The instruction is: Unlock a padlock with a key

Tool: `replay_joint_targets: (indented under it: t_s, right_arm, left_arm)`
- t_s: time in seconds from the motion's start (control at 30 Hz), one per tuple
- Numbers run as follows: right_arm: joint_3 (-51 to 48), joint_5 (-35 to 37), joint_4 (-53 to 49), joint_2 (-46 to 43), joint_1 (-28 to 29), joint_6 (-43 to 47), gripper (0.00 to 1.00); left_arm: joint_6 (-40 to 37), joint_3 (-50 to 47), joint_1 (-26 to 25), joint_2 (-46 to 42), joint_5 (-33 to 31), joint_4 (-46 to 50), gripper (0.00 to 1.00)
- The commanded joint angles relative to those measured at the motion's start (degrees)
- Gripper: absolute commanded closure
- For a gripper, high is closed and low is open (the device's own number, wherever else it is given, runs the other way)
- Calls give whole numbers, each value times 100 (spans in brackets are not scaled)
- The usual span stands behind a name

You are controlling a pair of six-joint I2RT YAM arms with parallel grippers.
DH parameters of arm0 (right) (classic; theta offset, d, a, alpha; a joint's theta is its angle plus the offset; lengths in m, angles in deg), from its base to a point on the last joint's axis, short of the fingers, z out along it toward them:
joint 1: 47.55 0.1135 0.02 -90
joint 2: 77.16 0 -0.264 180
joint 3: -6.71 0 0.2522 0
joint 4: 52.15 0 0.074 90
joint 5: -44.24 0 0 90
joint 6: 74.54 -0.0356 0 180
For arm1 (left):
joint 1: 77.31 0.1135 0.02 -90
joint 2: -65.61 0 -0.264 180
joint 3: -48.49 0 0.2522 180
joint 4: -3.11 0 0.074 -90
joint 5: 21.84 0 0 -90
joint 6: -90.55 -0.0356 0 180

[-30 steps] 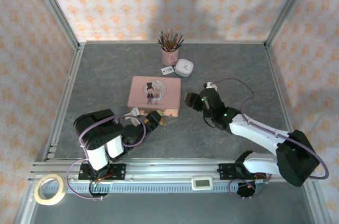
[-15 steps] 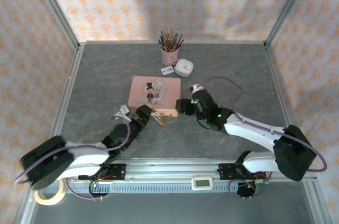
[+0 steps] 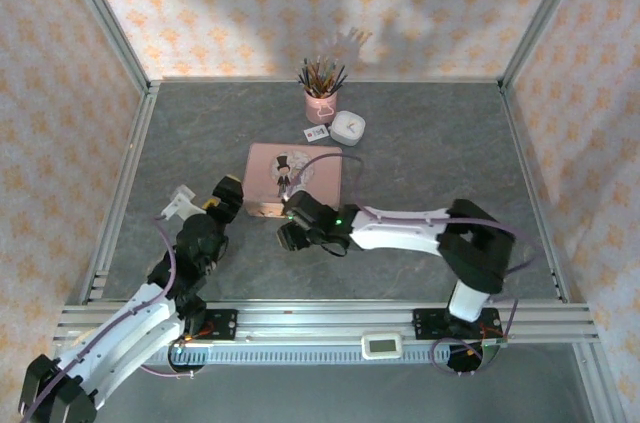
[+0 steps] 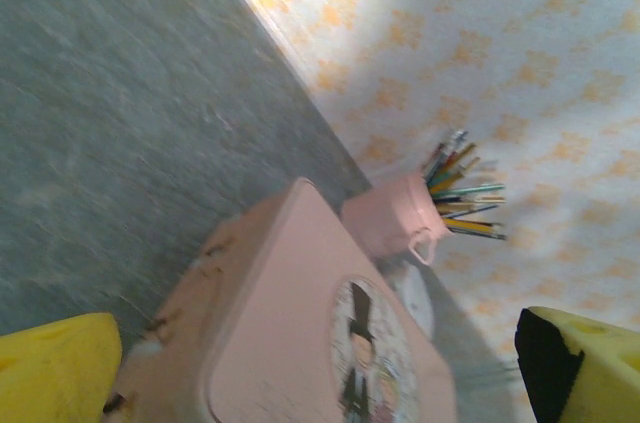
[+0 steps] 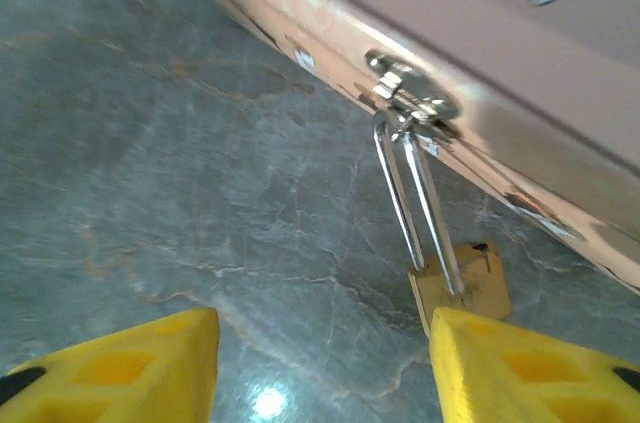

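Observation:
The padlock has a small brass body lying on the grey table, and its thin silver shackle hangs from the clasp on the front of the pink tin. My right gripper is open just in front of it, with bare table between the yellow fingers; the brass body lies just beyond the right-hand fingertip. Seen from above, the right gripper sits at the tin's front edge. My left gripper is wide open at the tin's left front corner, holding nothing. The key is out of view.
A pink cup of pencils stands behind the tin, with a white round object and a small card beside it. Metal rails edge the table. A tape roll lies at the near left, outside the rail.
My right gripper has swung left along the tin's front to the padlock, its jaws narrowing. The left arm has pulled away from the padlock to the tin's left corner.

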State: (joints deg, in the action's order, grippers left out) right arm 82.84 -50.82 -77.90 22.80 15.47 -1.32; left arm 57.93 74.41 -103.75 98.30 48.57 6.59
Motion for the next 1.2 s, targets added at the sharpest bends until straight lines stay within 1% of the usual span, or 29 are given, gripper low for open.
replay_joint_targets:
  t_s: [0.0, 0.07, 0.17, 0.3, 0.43, 0.5, 0.63, 0.7, 0.73, 0.83, 0.87, 0.97, 1.07, 1.17]
  right_arm:
    - [539, 822, -936, 475, 79, 248, 43]
    - [776, 1201, -1183, 698, 111, 279, 43]
    - [974, 1640, -1438, 880, 144, 314, 43]
    - [1037, 1876, -1568, 1052, 160, 439, 48]
    - [924, 2048, -1566, 1173, 172, 623, 53]
    - [843, 2195, -1538, 1175, 173, 714, 54]
    - [456, 2317, -1100, 1062, 173, 1024, 57]
    - [272, 2318, -828, 1011, 175, 1205, 62]
    - [189, 2336, -707, 995, 175, 1317, 67]
    - [-58, 2495, -379, 853, 175, 1674, 88]
    - [-144, 2503, -258, 770, 174, 1893, 93]
    - [-329, 2471, 56, 532, 153, 2476, 100]
    - [-302, 2232, 133, 437, 38, 2932, 100]
    - [-252, 1844, 116, 470, -96, 3453, 100]
  left_arm:
    - [-659, 235, 583, 291, 792, 144, 1]
    - [-733, 281, 963, 568, 1270, -88, 1]
    - [-790, 328, 1271, 875, 1753, -415, 1]
    - [-876, 339, 1391, 1115, 1908, -733, 1]
    - [-883, 307, 1441, 1261, 1974, -947, 1]
    - [-878, 291, 1466, 1335, 2019, -1043, 1]
    - [-912, 287, 1490, 1574, 2113, -1244, 1]
    - [-952, 303, 1492, 1713, 2160, -1380, 1]
    - [-994, 328, 1493, 1808, 2177, -1438, 1]
    - [-1189, 471, 1536, 2104, 2216, -1552, 1]
    - [-1267, 520, 1565, 2216, 2259, -1585, 1]
    - [-1450, 643, 1668, 2599, 2512, -1854, 1]
    - [-1585, 739, 1775, 2986, 2863, -2135, 2]
    - [-1870, 860, 1787, 3334, 3215, -2372, 5]
